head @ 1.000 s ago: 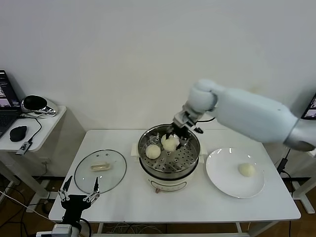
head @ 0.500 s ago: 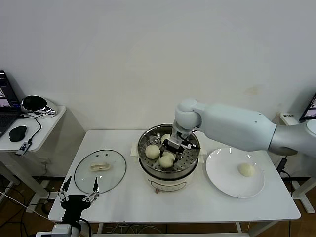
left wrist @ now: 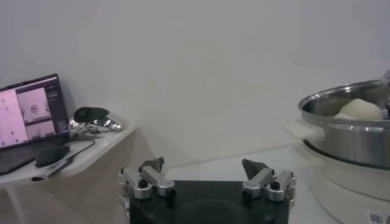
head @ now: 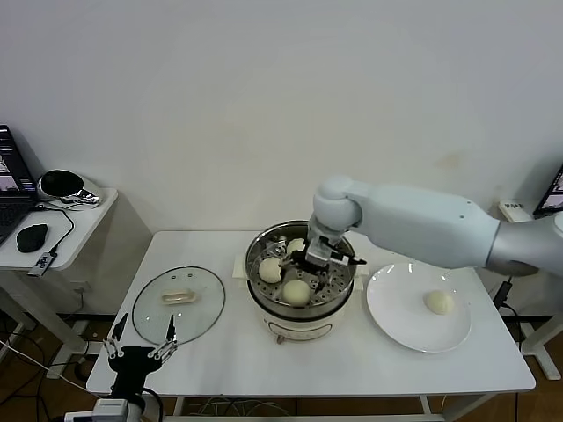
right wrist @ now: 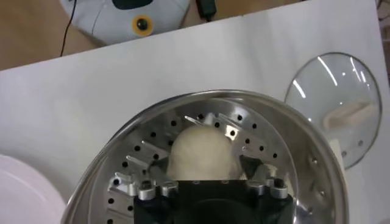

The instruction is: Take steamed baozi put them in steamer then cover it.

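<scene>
While the white table carries everything, the steamer at its centre holds three baozi; the right gripper hovers inside it, released. The cover lies left, a fourth bun on the plate. The left gripper waits spread above the table's front edge.
</scene>
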Robot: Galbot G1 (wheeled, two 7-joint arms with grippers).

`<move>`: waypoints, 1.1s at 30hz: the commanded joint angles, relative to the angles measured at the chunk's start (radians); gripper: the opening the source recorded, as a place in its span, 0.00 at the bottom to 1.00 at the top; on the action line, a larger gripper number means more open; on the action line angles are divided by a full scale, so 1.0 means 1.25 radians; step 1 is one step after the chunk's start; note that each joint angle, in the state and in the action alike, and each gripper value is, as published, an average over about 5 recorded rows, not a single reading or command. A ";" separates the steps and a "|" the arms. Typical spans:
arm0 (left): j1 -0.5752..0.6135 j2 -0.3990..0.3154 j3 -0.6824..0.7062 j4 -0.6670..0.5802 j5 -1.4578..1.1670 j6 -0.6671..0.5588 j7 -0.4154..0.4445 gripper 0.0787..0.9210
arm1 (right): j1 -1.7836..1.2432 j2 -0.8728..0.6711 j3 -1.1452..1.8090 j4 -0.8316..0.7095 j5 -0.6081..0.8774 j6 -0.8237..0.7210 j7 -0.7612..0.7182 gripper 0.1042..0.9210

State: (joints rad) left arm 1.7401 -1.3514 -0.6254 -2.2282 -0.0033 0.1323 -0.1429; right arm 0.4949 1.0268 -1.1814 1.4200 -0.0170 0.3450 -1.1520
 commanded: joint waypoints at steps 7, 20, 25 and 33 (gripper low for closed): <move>-0.011 0.012 0.020 -0.002 0.003 0.002 0.001 0.88 | -0.004 -0.420 0.131 0.154 0.075 -0.470 0.036 0.88; -0.016 0.029 0.044 0.001 0.010 0.004 0.002 0.88 | -0.501 -0.567 0.533 0.018 -0.128 -0.438 0.038 0.88; -0.010 0.027 0.042 -0.001 0.016 0.004 0.002 0.88 | -0.623 -0.502 0.636 -0.096 -0.190 -0.370 0.035 0.88; 0.001 0.020 0.035 0.000 0.026 0.005 0.002 0.88 | -0.645 -0.389 0.654 -0.231 -0.246 -0.328 0.034 0.88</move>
State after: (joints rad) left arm 1.7368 -1.3236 -0.5825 -2.2279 0.0240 0.1375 -0.1408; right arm -0.1216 0.4644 -0.5232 1.3307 -0.2159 -0.1049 -1.1137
